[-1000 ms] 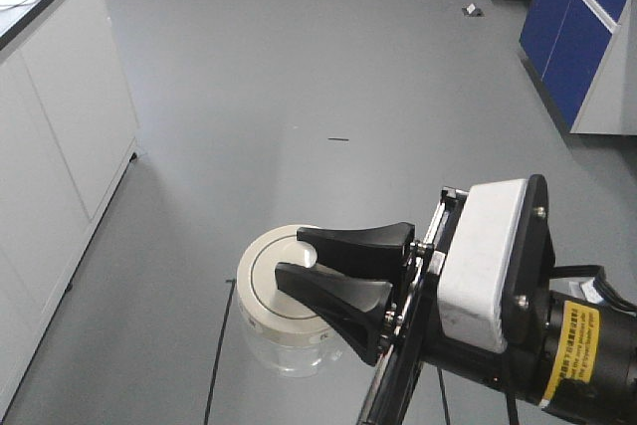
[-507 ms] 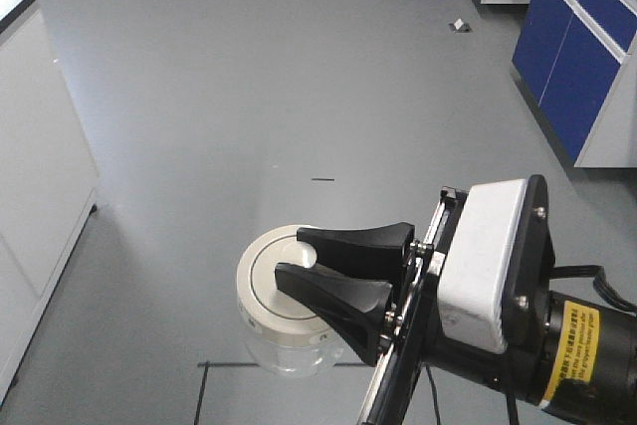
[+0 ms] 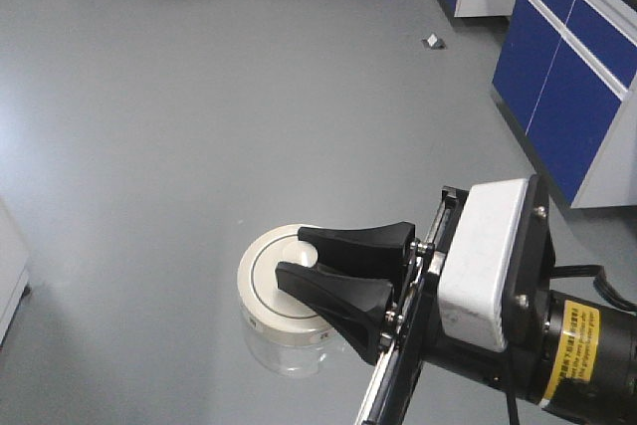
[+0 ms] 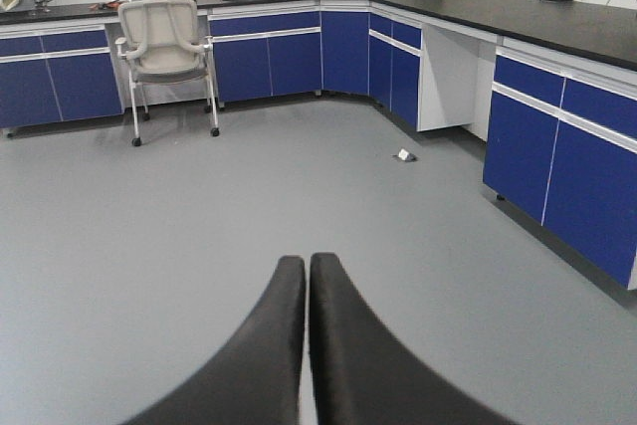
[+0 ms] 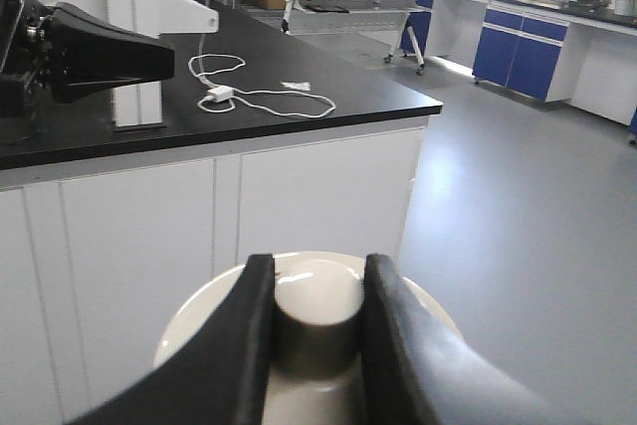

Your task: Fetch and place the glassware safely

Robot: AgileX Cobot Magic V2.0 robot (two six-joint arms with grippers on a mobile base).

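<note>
The glassware is a small clear glass jar (image 3: 284,350) with a round cream-white lid (image 3: 264,291). My right gripper (image 3: 299,271) is shut on the lid's central knob and holds the jar in the air above the grey floor. In the right wrist view the two black fingers (image 5: 249,325) clamp the knob (image 5: 317,311) from both sides, with the lid (image 5: 194,330) below them. My left gripper (image 4: 307,264) is shut with the fingertips together and nothing between them. It does not show in the front view.
Blue base cabinets (image 3: 567,87) line the right side, and a white cabinet corner (image 3: 8,281) is at the left edge. A small object (image 3: 433,42) lies on the floor. A wheeled chair (image 4: 164,42) stands by the far counter. A black-topped white bench (image 5: 229,161) carries a white cable (image 5: 264,97).
The room has slid left and down in the front view and the white cabinet on the left has almost left the frame. The right gripper keeps the same hold on the jar.
</note>
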